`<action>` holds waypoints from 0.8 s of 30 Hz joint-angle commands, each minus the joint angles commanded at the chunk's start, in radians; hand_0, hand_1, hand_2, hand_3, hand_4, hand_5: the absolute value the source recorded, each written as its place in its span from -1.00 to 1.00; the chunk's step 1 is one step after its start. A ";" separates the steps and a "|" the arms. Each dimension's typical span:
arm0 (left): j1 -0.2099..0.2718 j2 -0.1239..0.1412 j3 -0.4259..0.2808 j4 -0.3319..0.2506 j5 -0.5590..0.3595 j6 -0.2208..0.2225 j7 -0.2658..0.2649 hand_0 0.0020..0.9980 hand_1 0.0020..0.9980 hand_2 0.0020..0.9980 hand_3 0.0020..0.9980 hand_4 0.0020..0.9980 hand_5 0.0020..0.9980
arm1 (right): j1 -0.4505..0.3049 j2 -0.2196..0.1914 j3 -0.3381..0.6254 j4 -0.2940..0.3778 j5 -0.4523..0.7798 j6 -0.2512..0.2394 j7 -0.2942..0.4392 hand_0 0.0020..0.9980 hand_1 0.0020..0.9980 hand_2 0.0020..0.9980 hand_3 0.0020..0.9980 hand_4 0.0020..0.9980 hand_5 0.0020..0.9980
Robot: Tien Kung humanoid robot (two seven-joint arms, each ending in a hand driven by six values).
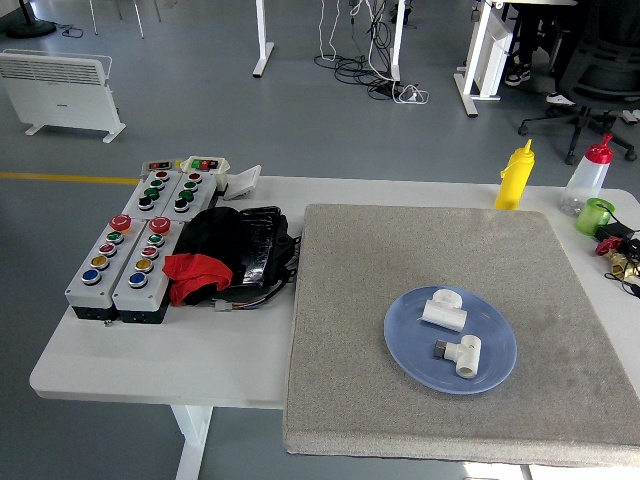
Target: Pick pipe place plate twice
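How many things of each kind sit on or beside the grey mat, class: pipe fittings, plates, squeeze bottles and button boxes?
Pipe fittings: 2 (one, another, both on the plate)
Plates: 1 (blue)
Squeeze bottles: 2 (yellow, clear with red cap)
Button boxes: 4 ()
Total: 9

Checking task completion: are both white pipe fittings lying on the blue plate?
Yes, one pipe fitting and a second pipe fitting both rest on the blue plate.
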 joint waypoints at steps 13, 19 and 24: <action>-0.005 0.000 0.006 0.001 -0.009 -0.001 -0.006 0.30 0.23 0.03 0.27 -0.30 1.00 | 0.003 0.004 0.005 -0.002 0.001 -0.002 0.003 0.71 0.62 0.78 0.70 0.26 -0.01; -0.013 0.000 0.013 0.002 -0.014 -0.006 -0.014 0.30 0.23 0.03 0.26 -0.30 1.00 | 0.011 0.007 0.007 -0.006 0.000 -0.002 0.001 0.71 0.62 0.78 0.69 0.26 0.00; -0.021 0.000 0.014 0.002 -0.015 -0.006 -0.016 0.30 0.22 0.03 0.27 -0.30 1.00 | 0.023 0.011 0.009 -0.004 -0.002 -0.001 0.001 0.71 0.62 0.77 0.69 0.26 0.01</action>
